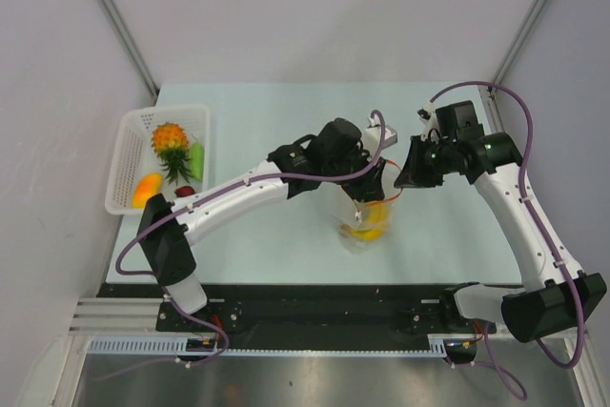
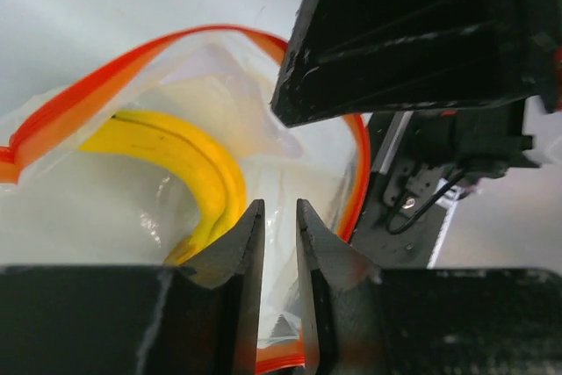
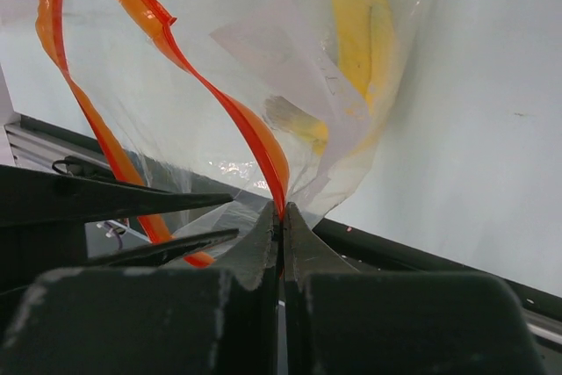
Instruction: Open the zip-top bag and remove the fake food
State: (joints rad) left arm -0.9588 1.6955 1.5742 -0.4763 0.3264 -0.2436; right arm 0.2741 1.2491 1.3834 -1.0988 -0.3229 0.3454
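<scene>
The zip-top bag (image 1: 367,221) hangs above the table between the two arms, its orange-red mouth held wide. Yellow bananas (image 1: 370,228) of the fake food lie in its bottom and show through the film (image 2: 202,160) (image 3: 360,32). My right gripper (image 3: 282,208) is shut on the bag's zip strip (image 3: 250,129). My left gripper (image 2: 280,210) reaches into the open mouth, and its jaws stand a narrow gap apart with clear film and strip behind them. In the top view the left gripper (image 1: 365,173) and right gripper (image 1: 404,178) face each other over the bag.
A white perforated basket (image 1: 129,145) stands at the table's left edge. It holds an orange pineapple (image 1: 170,140), a green piece (image 1: 196,154), a red fruit (image 1: 183,192) and an orange piece (image 1: 146,188). The right gripper's black finger (image 2: 404,41) looms close in the left wrist view.
</scene>
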